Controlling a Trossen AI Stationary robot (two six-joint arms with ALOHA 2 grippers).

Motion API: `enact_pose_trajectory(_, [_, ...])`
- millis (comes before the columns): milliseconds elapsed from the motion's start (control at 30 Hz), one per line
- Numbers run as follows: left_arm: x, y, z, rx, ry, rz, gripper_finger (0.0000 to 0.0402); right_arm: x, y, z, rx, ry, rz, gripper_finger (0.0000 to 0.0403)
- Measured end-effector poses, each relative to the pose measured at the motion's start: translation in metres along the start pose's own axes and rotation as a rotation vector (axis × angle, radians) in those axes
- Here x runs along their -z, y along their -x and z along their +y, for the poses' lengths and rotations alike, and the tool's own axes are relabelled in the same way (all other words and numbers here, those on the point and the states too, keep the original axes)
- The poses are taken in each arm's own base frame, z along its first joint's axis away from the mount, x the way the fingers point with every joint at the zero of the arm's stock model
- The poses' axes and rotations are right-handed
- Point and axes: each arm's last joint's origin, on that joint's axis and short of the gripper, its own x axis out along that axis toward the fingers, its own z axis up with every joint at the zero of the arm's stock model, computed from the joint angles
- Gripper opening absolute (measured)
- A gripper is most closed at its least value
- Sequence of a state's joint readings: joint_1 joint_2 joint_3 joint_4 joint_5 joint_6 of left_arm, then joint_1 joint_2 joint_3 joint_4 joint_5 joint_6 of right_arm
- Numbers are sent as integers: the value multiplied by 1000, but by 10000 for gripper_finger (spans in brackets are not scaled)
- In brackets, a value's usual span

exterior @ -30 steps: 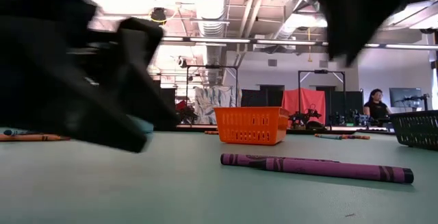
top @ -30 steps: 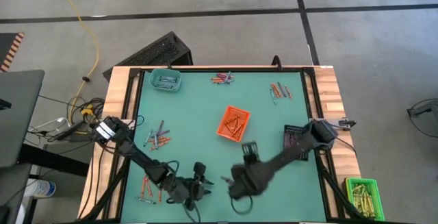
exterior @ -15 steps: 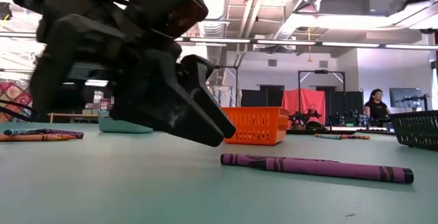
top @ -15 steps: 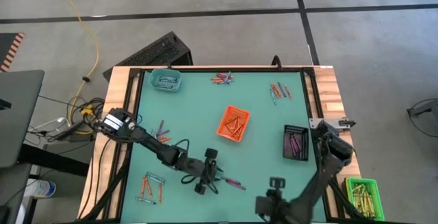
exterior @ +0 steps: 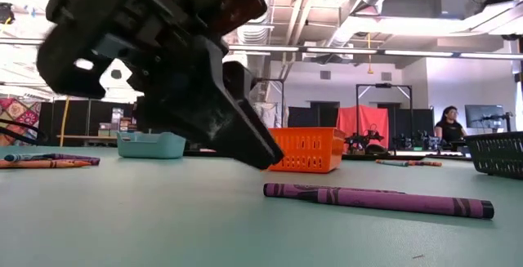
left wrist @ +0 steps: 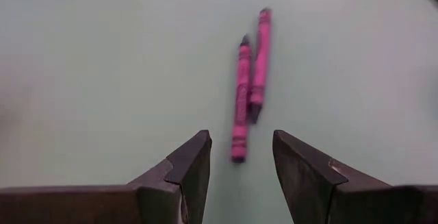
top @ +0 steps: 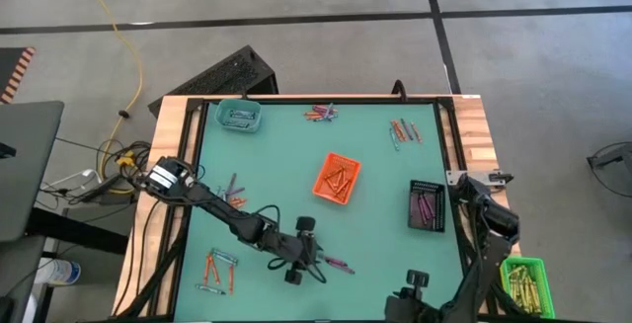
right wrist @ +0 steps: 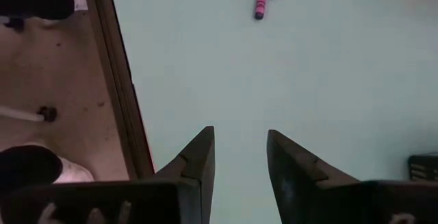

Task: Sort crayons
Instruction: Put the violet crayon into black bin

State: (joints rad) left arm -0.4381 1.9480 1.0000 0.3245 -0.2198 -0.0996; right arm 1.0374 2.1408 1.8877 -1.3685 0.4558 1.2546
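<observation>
Two purple-pink crayons (left wrist: 248, 94) lie side by side flat on the green table, near its front middle (top: 337, 262); both show in the low view (exterior: 377, 199). My left gripper (left wrist: 239, 154) is open and hovers just above the table (exterior: 245, 140), fingers on either side of the near end of one crayon, touching nothing. It shows in the high view (top: 314, 257). My right gripper (right wrist: 239, 148) is open and empty at the table's near right edge (top: 412, 298). More crayons lie in loose groups (top: 321, 114), (top: 403, 130), (top: 229, 197), (top: 217, 267).
A teal tray (top: 238, 117) stands far left, an orange tray (top: 337, 178) mid-table and a black tray (top: 427, 205) at the right, each with crayons. A green tray of yellow-olive sticks (top: 520, 279) sits off the table's right. A person sits far off in the room (exterior: 448, 124).
My right gripper has drawn back from the purple-pink crayons toward the table's near right corner. My left gripper has gone from the near edge toward the right and somewhat far, up to those crayons. The crayons have stayed where they lay.
</observation>
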Motion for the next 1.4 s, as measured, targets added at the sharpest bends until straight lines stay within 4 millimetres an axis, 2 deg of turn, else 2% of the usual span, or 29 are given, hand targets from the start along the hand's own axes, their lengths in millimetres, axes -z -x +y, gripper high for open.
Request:
enact_pose_trajectory(400, [0, -1, 3, 21, 62, 2, 148, 1, -3, 3, -3, -7, -22, 125])
enact_pose_trajectory(567, [12, -12, 2, 12, 66, 30, 148, 1, -4, 3, 1, -3, -22, 125])
enact_pose_trajectory(900, [14, -20, 2, -23, 71, 28, 145, 1, -4, 3, -5, -6, -23, 125])
enact_pose_trajectory(1033, [14, -20, 2, -16, 70, 33, 121, 1, -4, 3, -5, -6, -23, 125])
enact_pose_trajectory(1400, [17, -20, 2, -16, 26, 57, 11, 1, -4, 3, -5, -6, -22, 125])
